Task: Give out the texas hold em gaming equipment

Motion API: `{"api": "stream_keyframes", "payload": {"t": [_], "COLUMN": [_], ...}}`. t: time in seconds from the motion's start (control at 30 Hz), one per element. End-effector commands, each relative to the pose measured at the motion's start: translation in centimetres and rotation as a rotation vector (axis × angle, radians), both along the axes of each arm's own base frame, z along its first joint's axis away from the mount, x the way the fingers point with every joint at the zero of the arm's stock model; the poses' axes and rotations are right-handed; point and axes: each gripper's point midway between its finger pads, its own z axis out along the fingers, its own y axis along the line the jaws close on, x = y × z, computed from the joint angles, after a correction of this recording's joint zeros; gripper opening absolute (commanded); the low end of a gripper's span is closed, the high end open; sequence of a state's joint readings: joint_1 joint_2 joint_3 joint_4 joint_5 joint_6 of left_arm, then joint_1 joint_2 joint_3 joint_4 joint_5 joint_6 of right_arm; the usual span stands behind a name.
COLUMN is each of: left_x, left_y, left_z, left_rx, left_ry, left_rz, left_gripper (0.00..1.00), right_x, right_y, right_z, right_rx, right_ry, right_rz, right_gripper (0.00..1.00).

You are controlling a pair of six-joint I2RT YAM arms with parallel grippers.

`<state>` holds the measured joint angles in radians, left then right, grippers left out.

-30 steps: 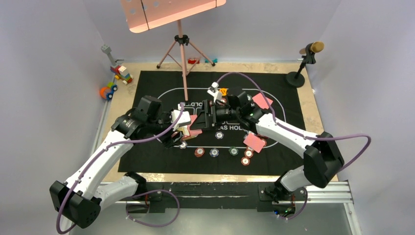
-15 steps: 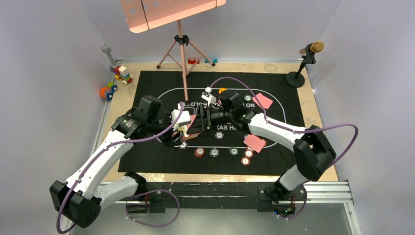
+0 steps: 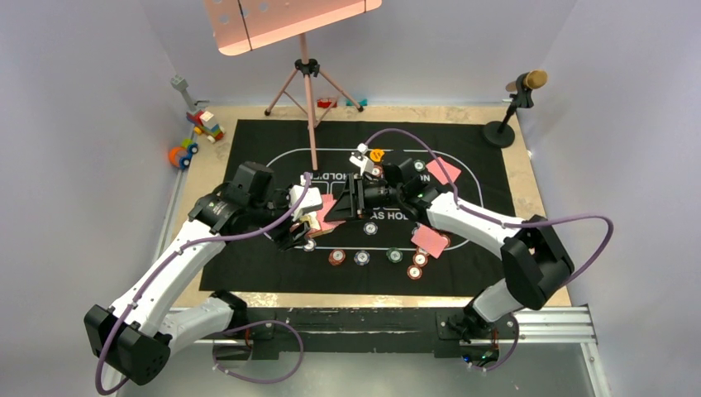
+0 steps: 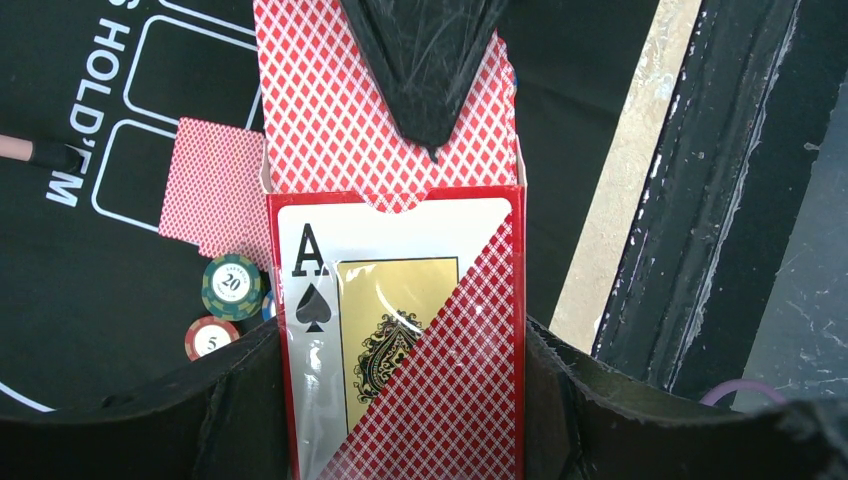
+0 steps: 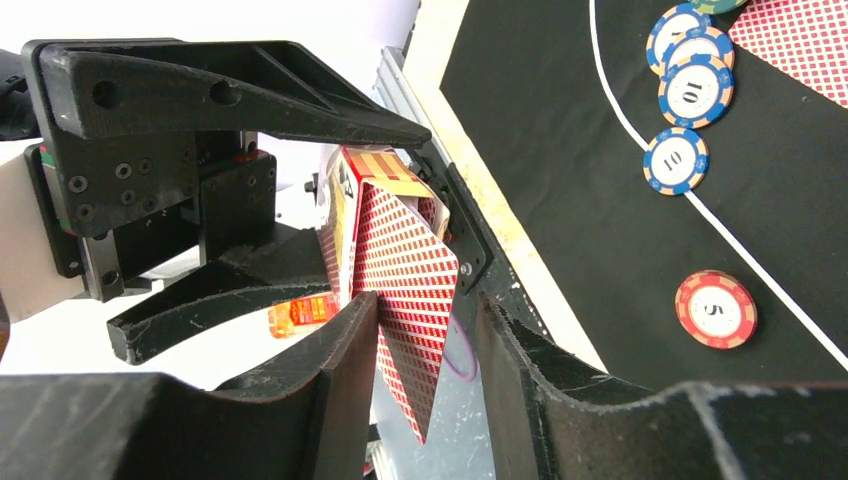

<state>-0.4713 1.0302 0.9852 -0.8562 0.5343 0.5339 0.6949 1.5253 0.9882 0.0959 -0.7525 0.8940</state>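
Observation:
The red card box [image 4: 400, 340], with an ace of spades on its face, is held upright by my left gripper [image 4: 400, 385], which is shut on its sides. The box [image 3: 309, 220] hangs over the mat's left middle. A red-backed card [image 5: 405, 290] sticks out of its open top. My right gripper [image 5: 425, 335] straddles that card, with a gap still showing beside one finger [image 5: 520, 350]. In the top view, the right gripper [image 3: 343, 203] meets the card [image 3: 331, 207]. Chips [image 3: 361, 257] lie in a row on the mat, and dealt cards [image 3: 430, 240] lie to the right.
A black felt mat [image 3: 248, 165] covers the table. A pink music stand's tripod [image 3: 307, 83] stands at the back, with a microphone [image 3: 521, 91] at the back right. Toy blocks [image 3: 198, 128] sit at the left edge. More chips [image 5: 675, 160] and a card [image 4: 215, 190] are nearby.
My right gripper stayed at the box's top and its jaws narrowed around the protruding card. The left arm and the box stayed put.

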Motion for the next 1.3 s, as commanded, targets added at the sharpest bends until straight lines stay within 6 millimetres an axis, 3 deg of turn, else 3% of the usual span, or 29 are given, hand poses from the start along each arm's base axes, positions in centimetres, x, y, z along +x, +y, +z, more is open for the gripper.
{"api": "stream_keyframes", "payload": {"t": [0.0, 0.4, 0.47, 0.53, 0.6, 0.87, 1.03, 1.27], "left_x": [0.3, 0.2, 0.2, 0.2, 0.2, 0.2, 0.2, 0.3], "left_y": [-1.0, -0.9, -1.0, -1.0, -1.0, -0.9, -0.9, -1.0], "left_z": [2.1, 2.1, 2.0, 2.1, 2.0, 2.0, 1.9, 1.8], "left_rx": [-0.07, -0.071, -0.07, -0.071, -0.071, -0.067, -0.064, -0.064], "left_ry": [-0.043, -0.044, -0.041, -0.043, -0.042, -0.038, -0.038, -0.033], "left_rz": [-0.021, -0.02, -0.02, -0.02, -0.021, -0.02, -0.021, -0.023], "left_gripper": [0.09, 0.09, 0.09, 0.09, 0.09, 0.09, 0.09, 0.09], "right_x": [0.2, 1.0, 1.4, 1.5, 1.8, 2.5, 3.5, 3.6], "right_y": [-0.9, -3.1, -3.7, -4.5, -5.0, -7.4, -11.7, -20.1], "right_z": [0.6, 1.3, 1.7, 1.8, 2.2, 2.2, 0.9, -6.2], "right_rx": [0.009, -0.02, -0.014, -0.026, -0.029, -0.068, -0.127, -0.312], "right_ry": [-0.03, -0.066, -0.082, -0.087, -0.097, -0.102, -0.084, 0.068], "right_rz": [-0.02, -0.066, -0.084, -0.101, -0.111, -0.161, -0.273, -0.569], "right_gripper": [0.41, 0.36, 0.31, 0.15, 0.08, 0.02, 0.0, 0.0]}}
